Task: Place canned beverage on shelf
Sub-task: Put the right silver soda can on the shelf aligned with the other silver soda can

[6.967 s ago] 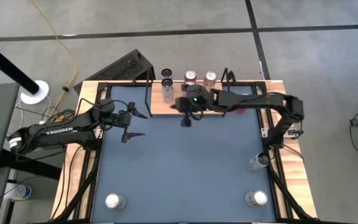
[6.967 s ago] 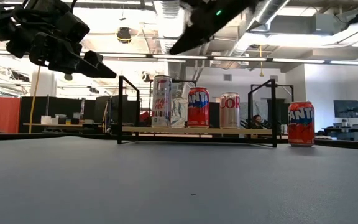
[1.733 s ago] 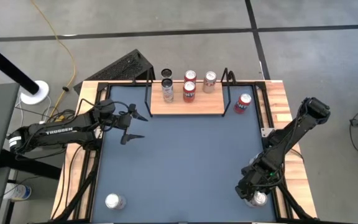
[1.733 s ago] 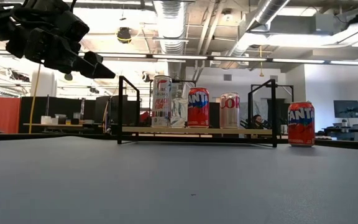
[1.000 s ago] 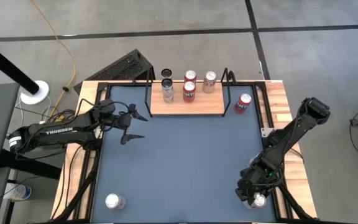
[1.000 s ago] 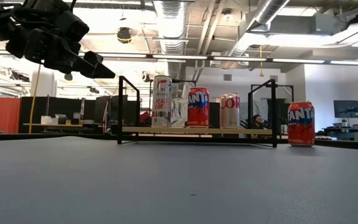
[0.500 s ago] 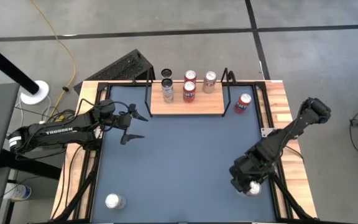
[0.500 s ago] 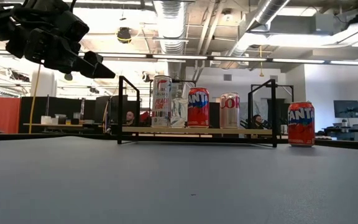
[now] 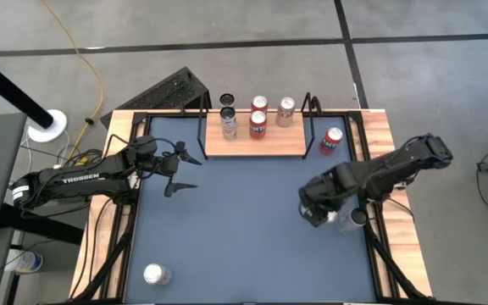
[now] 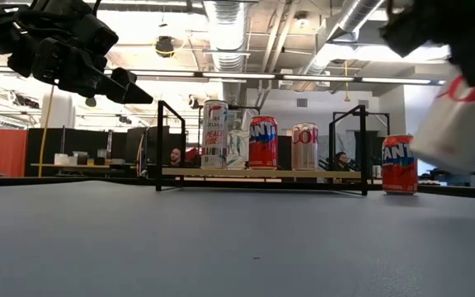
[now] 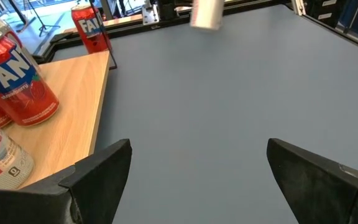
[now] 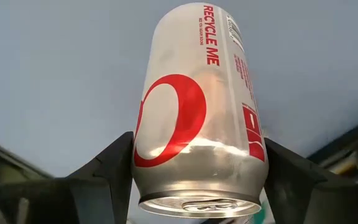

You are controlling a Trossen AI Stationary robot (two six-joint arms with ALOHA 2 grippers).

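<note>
Now lifted off the table's front right corner: silver can (image 12: 199,112), clamped in right gripper (image 9: 322,209), hangs near the right edge, nearer the shelf (image 9: 269,144). Left gripper (image 9: 179,169) spread wide, idle.

The silver can (image 12: 197,112) in the right tool (image 12: 197,180) says "RECYCLE ME" in red letters down its side, next to a big red ring. The left arm (image 9: 79,178) has "TROSSEN" in white letters. The red can (image 10: 399,164) on the table (image 10: 221,239) beside the shelf (image 10: 262,172) says "Fanta". A red can (image 10: 262,142) on the shelf says "Fanta" too. A tall silver can (image 10: 214,134) on the shelf says "PEACH". Another silver can (image 10: 304,146) there has red letters, too small to read.
</note>
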